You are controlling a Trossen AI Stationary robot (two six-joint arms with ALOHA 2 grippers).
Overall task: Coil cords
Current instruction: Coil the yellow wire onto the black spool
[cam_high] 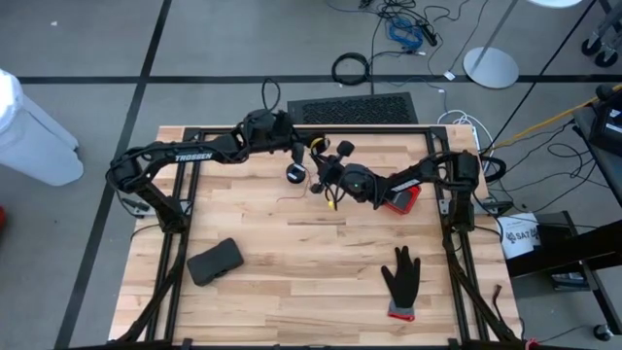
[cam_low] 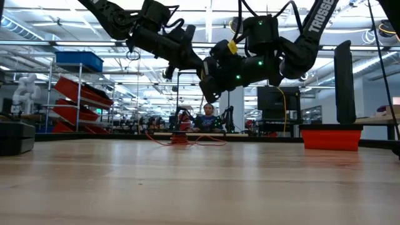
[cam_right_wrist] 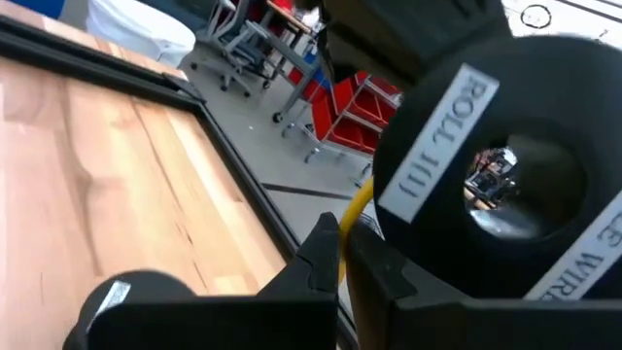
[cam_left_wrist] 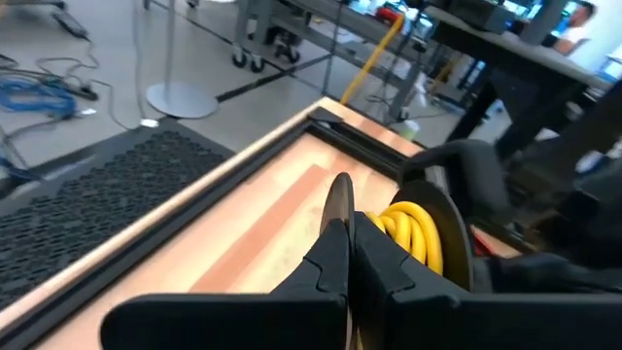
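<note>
A black spool [cam_right_wrist: 505,185] wound with yellow cord [cam_left_wrist: 413,233] hangs in the air over the far middle of the table. Both grippers meet at it. My left gripper [cam_left_wrist: 348,228], reaching in from the left, is shut on the spool. My right gripper [cam_right_wrist: 342,243], reaching in from the right, is shut on the yellow cord beside the spool. A short yellow end [cam_high: 330,200] shows below the grippers in the high view. The red cord [cam_low: 181,139] lies loose on the table far back, under the grippers. My left gripper pinches the rim of one black flange of the spool [cam_left_wrist: 338,194] between its two fingers, nearly level, edge-on to the disc. The spool is lifted clear of the table. My right gripper pinches the yellow cord [cam_right_wrist: 356,204] between its two fingers, close to the spool's labelled flange. The fingers lie roughly level and cross the cord.
A red box [cam_high: 403,201] stands near the right arm. A black glove [cam_high: 400,282] lies near the front right, a black pad [cam_high: 216,261] at the front left. Black frame rails [cam_high: 185,194] border the table. A person [cam_low: 206,115] sits far behind the table.
</note>
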